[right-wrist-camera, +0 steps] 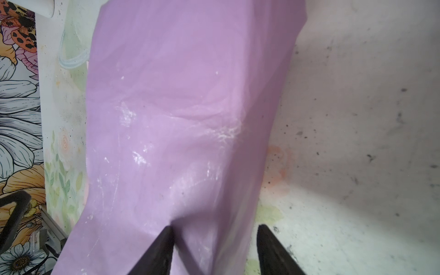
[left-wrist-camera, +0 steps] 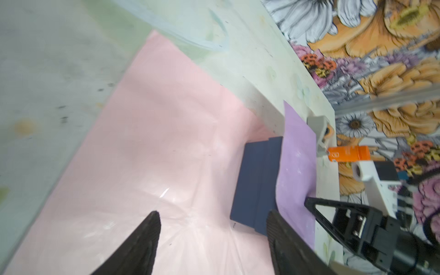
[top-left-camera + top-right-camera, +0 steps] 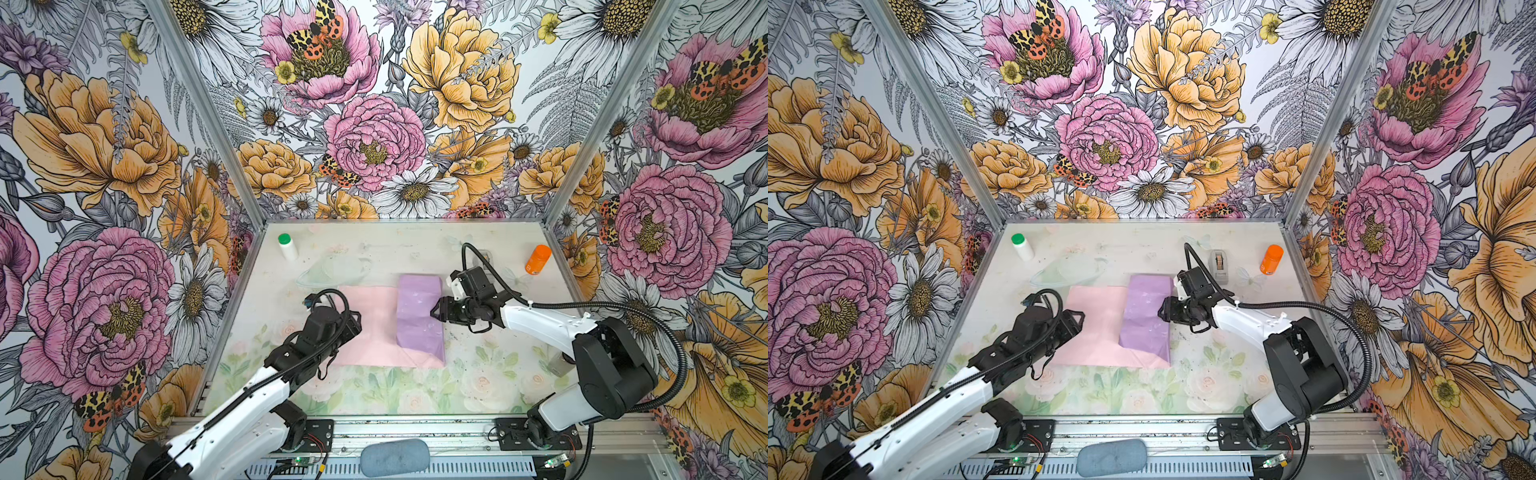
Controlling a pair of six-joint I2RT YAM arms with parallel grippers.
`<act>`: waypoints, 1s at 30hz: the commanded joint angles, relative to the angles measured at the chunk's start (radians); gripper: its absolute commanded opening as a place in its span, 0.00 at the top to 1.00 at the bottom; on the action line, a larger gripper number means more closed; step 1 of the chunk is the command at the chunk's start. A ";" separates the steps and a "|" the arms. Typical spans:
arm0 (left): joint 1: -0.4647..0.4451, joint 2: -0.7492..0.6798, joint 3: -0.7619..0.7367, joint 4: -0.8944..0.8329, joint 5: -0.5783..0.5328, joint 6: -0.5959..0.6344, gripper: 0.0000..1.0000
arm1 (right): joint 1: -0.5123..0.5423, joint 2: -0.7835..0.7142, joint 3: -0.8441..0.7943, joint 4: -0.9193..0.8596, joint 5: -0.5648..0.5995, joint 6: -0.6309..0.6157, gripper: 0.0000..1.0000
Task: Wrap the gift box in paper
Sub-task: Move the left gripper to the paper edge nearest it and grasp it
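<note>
The gift box (image 2: 257, 185) sits between the grippers under a folded flap of the paper (image 3: 365, 332), bare navy side facing the left gripper (image 2: 212, 213), which is spread and empty just short of it. The right gripper (image 1: 214, 227) touches the flap opposite, fingers apart; whether pinching, I cannot tell.

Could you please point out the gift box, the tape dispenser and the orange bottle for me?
gift box (image 2: 254, 183): left wrist view, on its uncovered navy face.
tape dispenser (image 3: 1218, 261): in a top view, on its grey body.
orange bottle (image 3: 538, 260): in a top view, on its side.
</note>
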 commanded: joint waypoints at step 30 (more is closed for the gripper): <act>0.327 -0.089 -0.292 -0.029 0.361 -0.066 0.48 | 0.033 0.024 0.001 -0.007 0.033 -0.005 0.43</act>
